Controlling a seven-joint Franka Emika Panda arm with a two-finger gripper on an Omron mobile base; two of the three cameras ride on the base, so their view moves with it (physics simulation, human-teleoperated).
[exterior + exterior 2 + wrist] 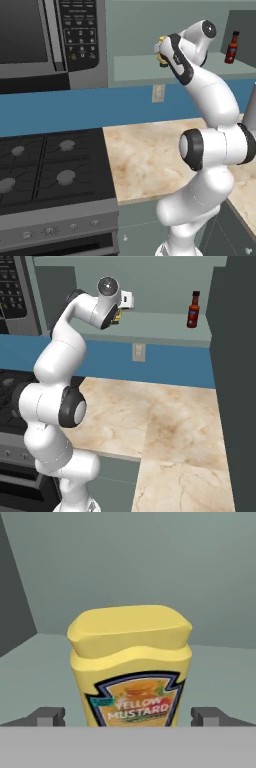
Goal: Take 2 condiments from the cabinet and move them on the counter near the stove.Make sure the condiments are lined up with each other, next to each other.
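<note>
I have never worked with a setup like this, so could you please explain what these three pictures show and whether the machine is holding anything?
This is a rendered kitchen with a white robot arm on a mobile base. Two pictures come from cameras on the base, behind the arm to its left and right, so they show one scene from two sides. The third comes from a camera on the hand, looking along the gripper.

The arm reaches up to an open cabinet shelf. On it stand a mustard bottle, right in front of the hand, and a hot-sauce bottle further along. Below lie a marbled counter and, beside it, a black stove under a microwave.

Nothing is held yet: the fingers stand open on either side of the mustard bottle, apart from it.
</note>
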